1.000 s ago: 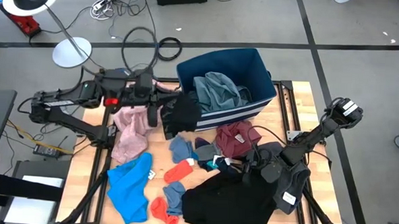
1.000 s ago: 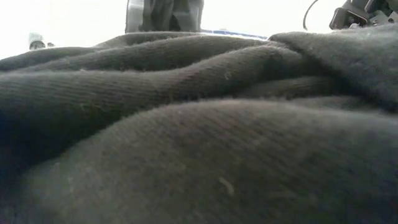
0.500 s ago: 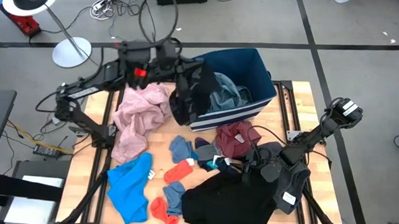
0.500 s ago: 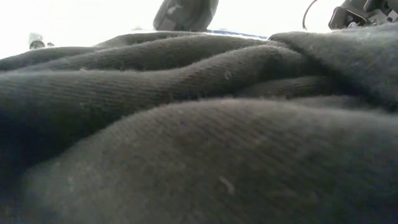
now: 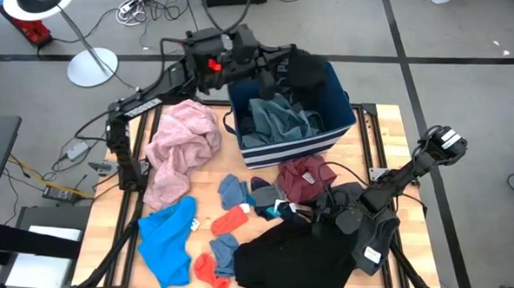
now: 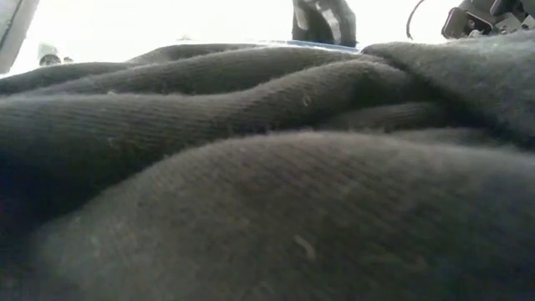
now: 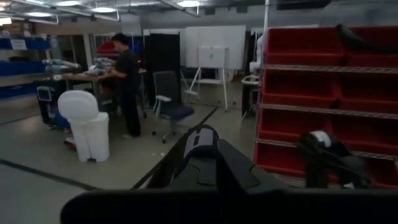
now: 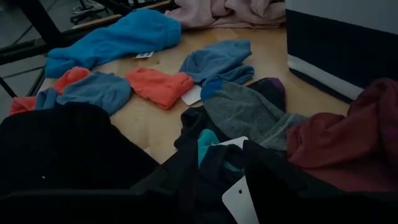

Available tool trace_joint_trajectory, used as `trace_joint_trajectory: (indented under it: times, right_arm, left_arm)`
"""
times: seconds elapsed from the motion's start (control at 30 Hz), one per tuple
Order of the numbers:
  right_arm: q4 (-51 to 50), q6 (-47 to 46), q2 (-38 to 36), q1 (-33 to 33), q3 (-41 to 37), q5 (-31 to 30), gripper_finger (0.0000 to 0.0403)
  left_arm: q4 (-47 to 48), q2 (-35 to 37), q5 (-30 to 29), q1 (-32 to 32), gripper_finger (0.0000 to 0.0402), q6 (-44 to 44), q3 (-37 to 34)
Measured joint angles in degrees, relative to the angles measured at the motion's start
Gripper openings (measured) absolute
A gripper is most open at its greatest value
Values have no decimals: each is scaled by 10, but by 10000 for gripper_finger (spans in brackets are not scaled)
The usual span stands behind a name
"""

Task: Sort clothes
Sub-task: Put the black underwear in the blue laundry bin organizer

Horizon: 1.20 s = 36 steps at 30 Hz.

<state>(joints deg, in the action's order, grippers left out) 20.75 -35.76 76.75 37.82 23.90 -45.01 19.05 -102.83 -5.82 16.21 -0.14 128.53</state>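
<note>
A black garment (image 5: pixel 302 70) hangs bunched over the far part of the navy bin (image 5: pixel 339 102), with my left gripper (image 5: pixel 273 67) shut on it; in the low view the garment (image 6: pixel 322 18) dangles in the distance. A grey-blue garment (image 5: pixel 275 119) lies inside the bin. On the table lie a pink garment (image 5: pixel 183 145), a bright blue one (image 5: pixel 170 236), a maroon one (image 5: pixel 303 179), a large black one (image 5: pixel 291 258), and red (image 5: pixel 230 219) and blue socks (image 5: pixel 233 192). My right gripper (image 5: pixel 339 219) rests low at a dark grey garment (image 5: pixel 371 229). My left gripper holds the black garment from the table's left side, reaching about level. Bunched cloth (image 7: pixel 199 165) covers the fingers, so which part it has cannot be told. The garment is lifted clear of the table and hangs above the bin's opening.
The striped bin front (image 5: pixel 291 150) faces the table's middle. Dark cloth (image 6: pixel 251 184) fills the low view right at the camera. A floor lamp (image 5: pixel 91 67) and cables lie beyond the table's far left. A person (image 7: pixel 127 81) stands far off in the room.
My left gripper has swung up and toward the table's far right, from beside the pink garment to above the bin. The black garment went with it, hanging clear of the table. The pink garment now lies uncovered.
</note>
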Motion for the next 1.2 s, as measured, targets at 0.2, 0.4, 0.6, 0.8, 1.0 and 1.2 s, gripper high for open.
trace_joint_trajectory:
  times: [0.2,0.4,0.6,0.8,1.0,1.2]
  right_arm:
    - [-1,0,0,-5,0,6,128]
    - [-1,6,0,-6,0,12,128]
    - [-1,5,0,-6,0,13,128]
    - [-1,5,0,-6,0,13,128]
    - [0,5,0,-6,0,13,128]
    - [0,5,0,-6,0,13,128]
  left_arm:
    - [8,-45,58,25,0,-21,4]
    - [53,-96,96,35,0,-57,3]
    - [60,-119,90,38,3,-62,3]
    - [65,-120,91,38,6,-65,-6]
    - [65,-120,89,38,10,-104,-6]
    - [65,-120,69,38,63,-103,-6]
